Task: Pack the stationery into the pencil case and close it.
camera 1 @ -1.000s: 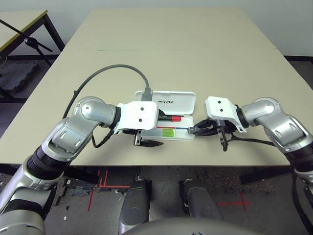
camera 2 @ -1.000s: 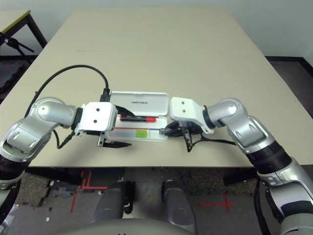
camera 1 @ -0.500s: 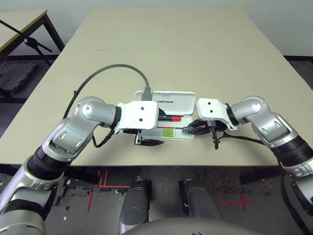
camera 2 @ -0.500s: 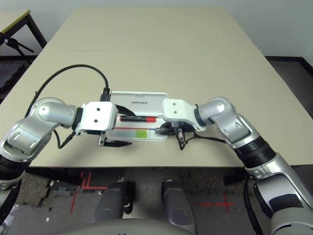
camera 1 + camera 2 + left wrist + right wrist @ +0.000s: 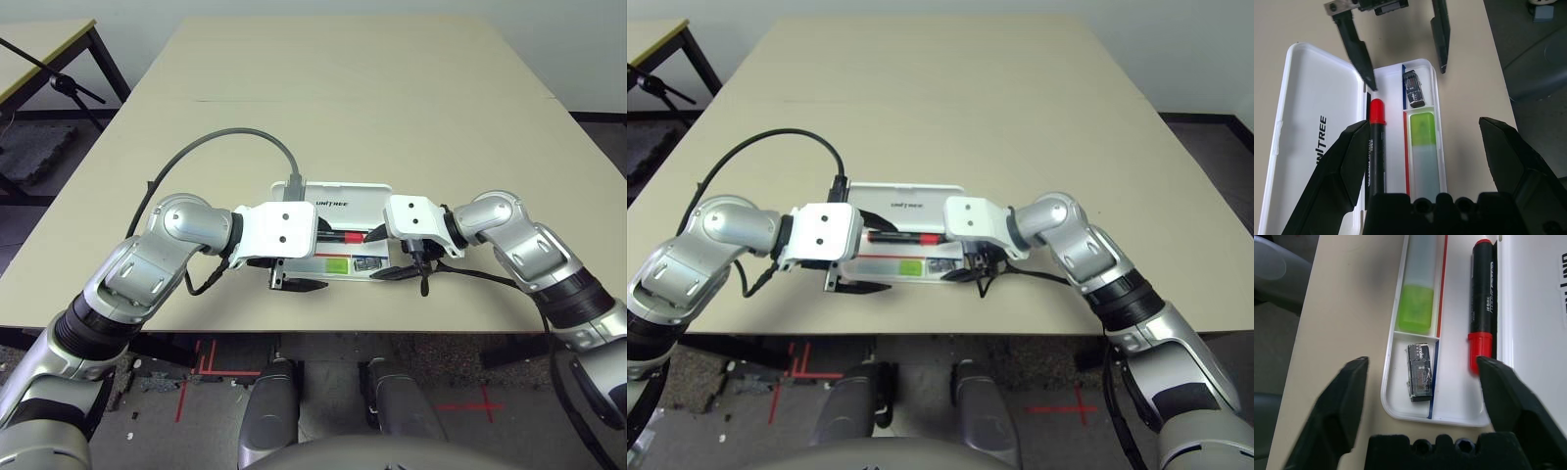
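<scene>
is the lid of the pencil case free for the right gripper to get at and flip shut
Probably yes. The lid lies open flat on the table with nothing on it, and the open right gripper hovers over the tray's end right beside it.

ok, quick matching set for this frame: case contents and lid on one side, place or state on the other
1. highlighter
2. marker
3. small dark piece
4. pencil case lid

a. folded open, flat on the table
b. small end compartment
c. long compartment along the case's outer edge
d. long compartment next to the lid

Pairs: 1-c, 2-d, 3-b, 4-a
</scene>
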